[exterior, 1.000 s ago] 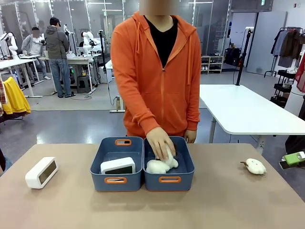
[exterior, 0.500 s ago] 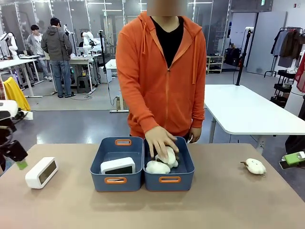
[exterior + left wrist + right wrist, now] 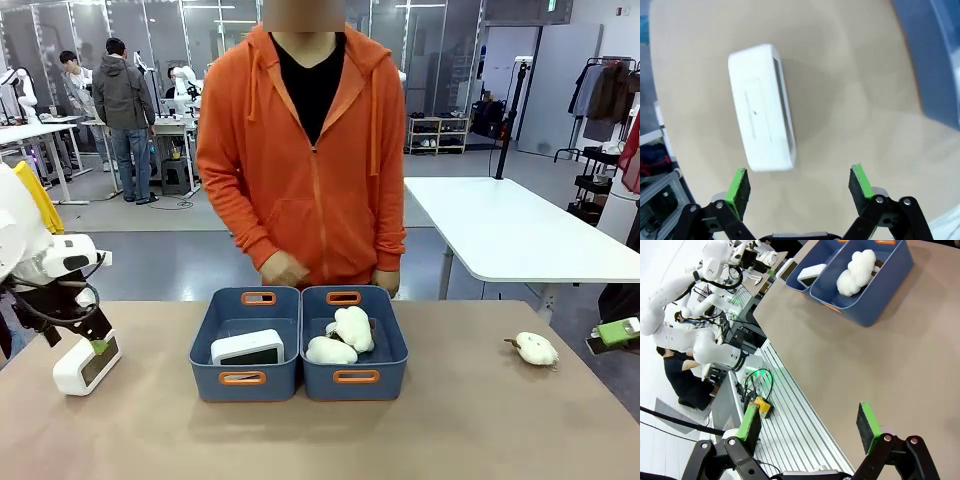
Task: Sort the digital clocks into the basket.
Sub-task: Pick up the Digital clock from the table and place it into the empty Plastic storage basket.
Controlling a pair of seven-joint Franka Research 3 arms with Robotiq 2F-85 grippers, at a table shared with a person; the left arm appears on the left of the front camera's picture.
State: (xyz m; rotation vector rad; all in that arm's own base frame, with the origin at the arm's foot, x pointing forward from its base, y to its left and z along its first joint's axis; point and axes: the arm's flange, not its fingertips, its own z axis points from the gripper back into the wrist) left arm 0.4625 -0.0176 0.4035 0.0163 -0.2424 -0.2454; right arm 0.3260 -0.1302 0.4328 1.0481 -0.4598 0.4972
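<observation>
Beige table (image 3: pixel 450 430): left claw (image 3: pixel 800 174) spread wide just above loose clock (image 3: pixel 760 105); second clock (image 3: pixel 248 348) inside left basket (image 3: pixel 213 385); right claw (image 3: pixel 810 422) apart, empty.

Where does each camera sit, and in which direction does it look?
Front view: between the arms, facing the person across the table; the left gripper shows.
Left wrist view: above the loose clock, looking down; that gripper, open.
Right wrist view: by the table edge, facing the baskets; the right gripper, open.
Front and left wrist share the clock.
</observation>
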